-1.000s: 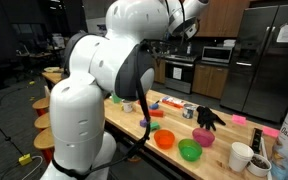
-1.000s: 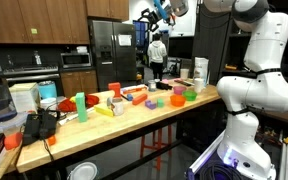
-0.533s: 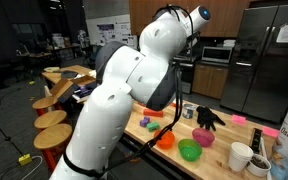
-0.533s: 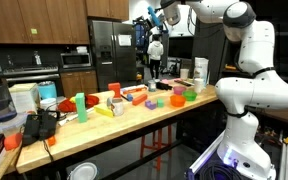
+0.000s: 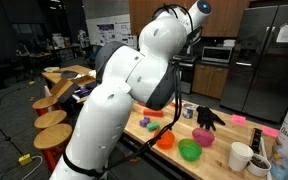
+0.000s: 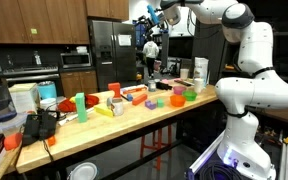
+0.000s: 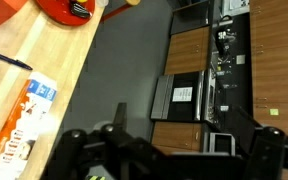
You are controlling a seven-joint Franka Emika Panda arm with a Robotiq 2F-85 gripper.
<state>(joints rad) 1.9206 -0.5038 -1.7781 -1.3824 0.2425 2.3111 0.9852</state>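
My gripper (image 6: 155, 13) is raised high above the far end of the wooden table (image 6: 134, 118), well clear of everything on it. In the wrist view its two dark fingers (image 7: 169, 160) stand wide apart at the bottom edge with nothing between them. That view looks down past the table edge (image 7: 54, 70) to the dark floor and a distant oven (image 7: 184, 95). An orange bowl (image 7: 69, 8), a black pen (image 7: 9, 60) and a white and red carton (image 7: 29, 115) lie on the table. In an exterior view the white arm (image 5: 144, 70) hides the gripper.
An orange bowl (image 5: 165, 139), a green bowl (image 5: 189, 150), a pink bowl (image 5: 203, 137), a black glove-like thing (image 5: 209, 117) and a white mug (image 5: 241, 157) are on the table. Cups and blocks (image 6: 114, 100) stand along it. Wooden stools (image 5: 49, 120) are beside the arm's base.
Over the last second the arm has swung sideways, lowering the wrist slightly. Since half a second ago it has hardly moved.
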